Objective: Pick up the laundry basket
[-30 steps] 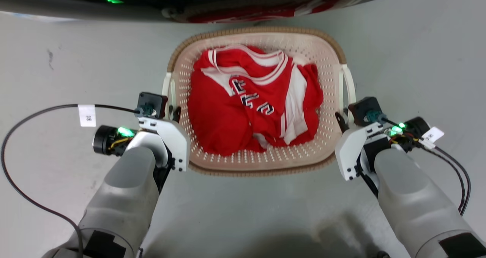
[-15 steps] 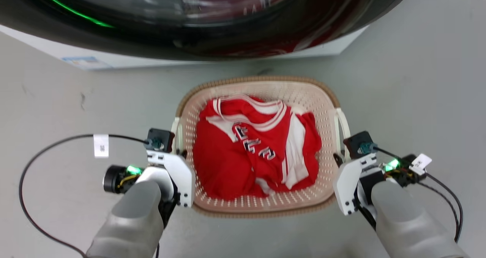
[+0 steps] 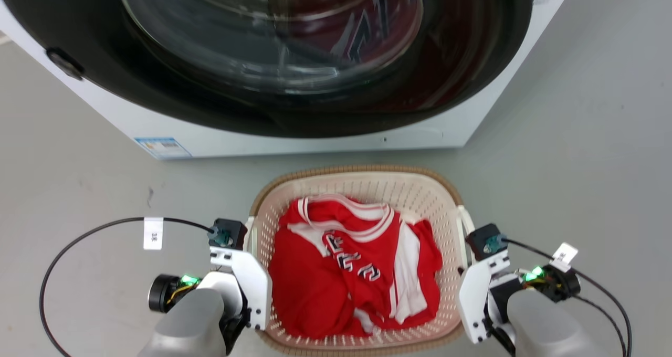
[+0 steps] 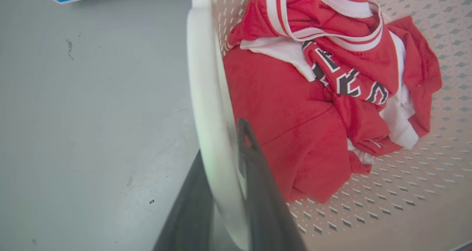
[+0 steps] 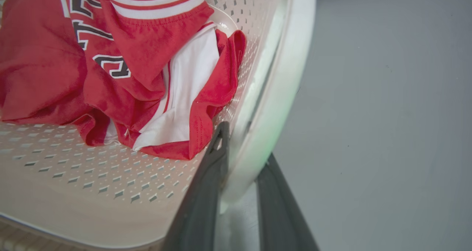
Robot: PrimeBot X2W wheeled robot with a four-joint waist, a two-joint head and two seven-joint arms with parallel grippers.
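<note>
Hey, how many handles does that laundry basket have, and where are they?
2. The left handle is clamped in the left end effector; the right handle in the right end effector, on opposite sides of the laundry basket.

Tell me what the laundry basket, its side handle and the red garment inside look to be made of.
The laundry basket looks like moulded plastic, matte cream, judging by its regular punched holes. The rim is brown with a woven look, probably plastic too. The handle is smooth white plastic with a slight sheen. The red garment is soft fabric, creased and folded.
</note>
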